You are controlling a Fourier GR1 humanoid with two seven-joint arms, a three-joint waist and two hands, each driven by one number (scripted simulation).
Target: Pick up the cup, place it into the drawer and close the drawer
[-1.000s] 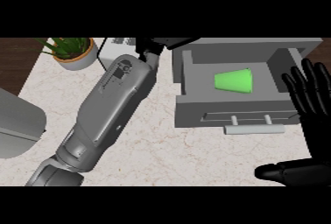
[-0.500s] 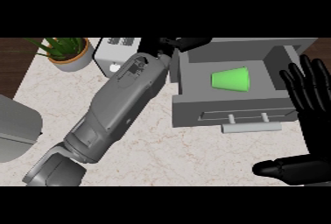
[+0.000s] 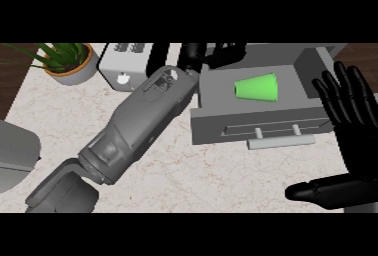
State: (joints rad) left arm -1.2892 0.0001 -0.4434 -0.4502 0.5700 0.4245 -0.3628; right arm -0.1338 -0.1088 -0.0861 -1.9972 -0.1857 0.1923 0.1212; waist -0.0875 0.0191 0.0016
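Marbled bench carries an open drawer with the green cup already inside, so closing comes next: right hand, fingers spread, beside its front; left hand probably curled over its back left corner.

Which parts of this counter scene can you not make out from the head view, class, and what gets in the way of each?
- Left hand: its fingers are partly cut off by the top edge, so their contact is unclear.
- Right hand: its palm is cut off by the right edge.
- Grey appliance: cut off by the left edge.
- Green cup: its opening faces away, so the inside is hidden.
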